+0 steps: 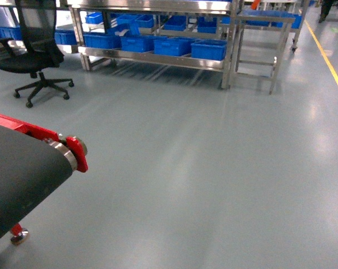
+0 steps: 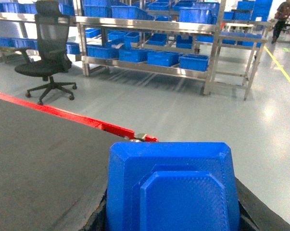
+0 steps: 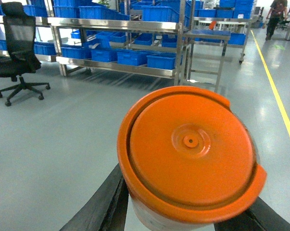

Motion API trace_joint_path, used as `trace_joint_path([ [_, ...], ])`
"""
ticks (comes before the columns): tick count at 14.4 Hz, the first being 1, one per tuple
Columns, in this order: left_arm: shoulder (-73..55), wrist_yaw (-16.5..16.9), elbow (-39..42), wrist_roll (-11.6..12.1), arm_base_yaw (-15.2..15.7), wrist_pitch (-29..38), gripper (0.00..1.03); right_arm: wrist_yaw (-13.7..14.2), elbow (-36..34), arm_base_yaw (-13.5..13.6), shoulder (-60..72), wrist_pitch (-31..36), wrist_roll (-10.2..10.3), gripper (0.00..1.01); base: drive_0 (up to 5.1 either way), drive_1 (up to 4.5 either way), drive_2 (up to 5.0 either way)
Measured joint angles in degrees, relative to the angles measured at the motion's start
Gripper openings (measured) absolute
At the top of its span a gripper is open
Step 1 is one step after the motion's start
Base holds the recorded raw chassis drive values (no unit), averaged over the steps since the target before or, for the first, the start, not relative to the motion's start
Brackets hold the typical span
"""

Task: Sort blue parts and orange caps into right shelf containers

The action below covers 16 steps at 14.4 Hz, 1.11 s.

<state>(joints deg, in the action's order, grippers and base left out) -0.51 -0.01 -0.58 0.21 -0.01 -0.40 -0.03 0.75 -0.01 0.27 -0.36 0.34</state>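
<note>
In the left wrist view a blue part [image 2: 171, 190] fills the lower centre of the frame, clamped between the dark fingers [image 2: 97, 214] of the left pincer above the black belt surface [image 2: 39, 159] with its red edge. In the right wrist view an orange cap [image 3: 190, 154] fills the lower centre, held between the right pincer's black fingers [image 3: 104, 204]. The steel shelf [image 1: 157, 56] with blue bins [image 1: 209, 49] stands across the grey floor [image 1: 213, 168] at the top of the head view, beside an office chair [image 1: 37, 50] at upper left.
</note>
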Motion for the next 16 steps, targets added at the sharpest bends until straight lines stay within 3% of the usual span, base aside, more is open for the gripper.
trace_joint_path([
  [16,0.0,0.0,0.0,0.0,0.0,0.0,0.43,0.0,0.0,0.0,0.0,0.0,0.0,0.43,-1.6,-1.58,-1.6],
])
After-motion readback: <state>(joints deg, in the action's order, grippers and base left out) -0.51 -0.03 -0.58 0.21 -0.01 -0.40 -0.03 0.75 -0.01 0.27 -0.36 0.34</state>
